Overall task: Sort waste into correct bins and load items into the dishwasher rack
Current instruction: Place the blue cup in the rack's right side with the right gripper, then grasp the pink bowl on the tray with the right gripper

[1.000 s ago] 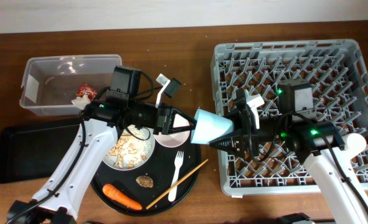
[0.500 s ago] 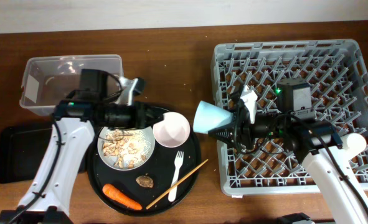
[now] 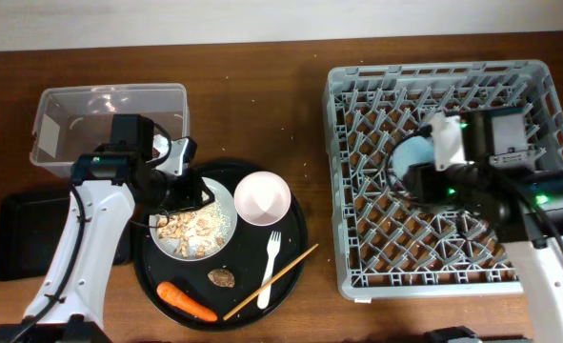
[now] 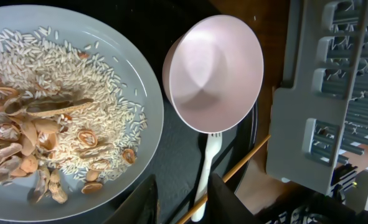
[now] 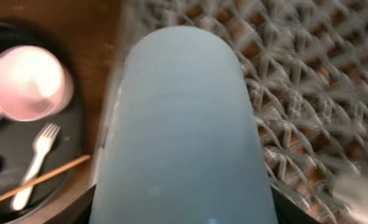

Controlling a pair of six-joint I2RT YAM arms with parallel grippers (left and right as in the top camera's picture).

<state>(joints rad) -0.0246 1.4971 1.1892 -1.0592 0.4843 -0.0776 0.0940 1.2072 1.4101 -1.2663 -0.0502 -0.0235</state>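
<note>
Now that the right gripper (image 3: 432, 177) has swung outward with the cup (image 5: 184, 124) clamped in its jaws, the rack (image 3: 357, 278) lies directly beneath it, so release should be next. The left gripper (image 4: 185, 202), narrowly parted and empty, has withdrawn; the bowl (image 4: 215, 71) is ahead of it and the plate (image 4: 147, 109) beneath.

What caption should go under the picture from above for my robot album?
Clean-up time: the right hand holds the light-blue cup over the dishwasher rack; the left hand hovers above the rice plate.

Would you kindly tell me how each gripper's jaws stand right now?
Left gripper: jaws open, empty.
Right gripper: jaws shut on the light-blue cup.
</note>
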